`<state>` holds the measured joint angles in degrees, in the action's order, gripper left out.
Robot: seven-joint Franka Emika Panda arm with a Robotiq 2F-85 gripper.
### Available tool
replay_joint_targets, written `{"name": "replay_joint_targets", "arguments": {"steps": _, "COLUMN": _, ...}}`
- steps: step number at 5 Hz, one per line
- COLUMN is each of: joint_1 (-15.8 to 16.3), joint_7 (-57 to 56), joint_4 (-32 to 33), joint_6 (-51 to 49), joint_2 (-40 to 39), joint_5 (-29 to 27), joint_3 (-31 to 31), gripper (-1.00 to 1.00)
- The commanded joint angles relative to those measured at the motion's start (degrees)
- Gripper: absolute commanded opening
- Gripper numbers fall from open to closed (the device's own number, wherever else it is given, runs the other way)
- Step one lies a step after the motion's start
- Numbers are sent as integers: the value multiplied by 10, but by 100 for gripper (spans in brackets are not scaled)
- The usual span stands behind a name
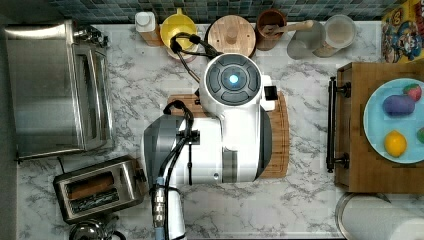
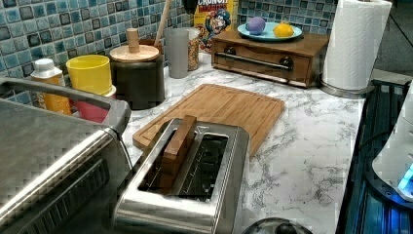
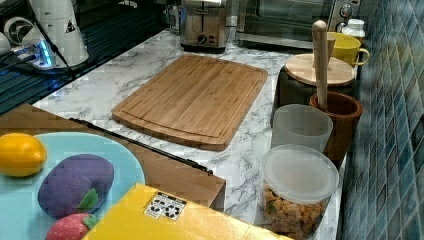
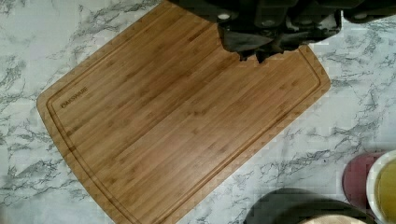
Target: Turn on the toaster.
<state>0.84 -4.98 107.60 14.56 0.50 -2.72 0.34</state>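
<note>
The small steel toaster [image 1: 97,189] stands near the top view's lower left corner, with brown bread [image 1: 90,186] in one of its two slots. In the left view the toaster [image 2: 195,195] is close by and the bread slice [image 2: 178,144] sticks up from the slot nearer the oven. It also appears far back in the right view as the toaster [image 3: 202,24], with its dial end facing the camera. My gripper [image 4: 252,55] hangs above the wooden cutting board [image 4: 177,116], well apart from the toaster. Its dark fingers are shut with nothing held.
A large toaster oven [image 1: 50,90] stands beside the toaster. Along the tiled wall sit a yellow cup [image 2: 90,73], a dark canister with a wooden lid [image 2: 136,73] and jars. A wooden box with a fruit plate [image 1: 390,120] and a paper towel roll [image 2: 353,44] stand beyond the board.
</note>
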Motion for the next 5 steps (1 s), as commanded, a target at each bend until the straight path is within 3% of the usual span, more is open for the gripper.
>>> {"name": "replay_joint_targets", "arguments": {"steps": 1, "joint_1": 2, "joint_7": -11, "joint_4": 0, "joint_6": 2, "joint_2": 1, "joint_5": 0, "joint_3": 2, "gripper": -100}}
{"name": "replay_joint_targets", "arguments": {"steps": 2, "joint_1": 10, "joint_7": -75, "joint_4": 39, "joint_6": 29, "joint_2": 27, "joint_5": -37, "joint_3": 10, "gripper": -100}}
{"name": "replay_joint_targets", "arguments": {"steps": 4, "joint_1": 43, "joint_7": -147, "joint_4": 118, "joint_6": 90, "joint_2": 85, "joint_5": -51, "joint_3": 33, "gripper": -100}}
{"name": "replay_joint_targets", "arguments": {"steps": 5, "joint_1": 46, "joint_7": -216, "joint_4": 151, "joint_6": 104, "joint_2": 103, "joint_5": -103, "joint_3": 35, "gripper": -100}}
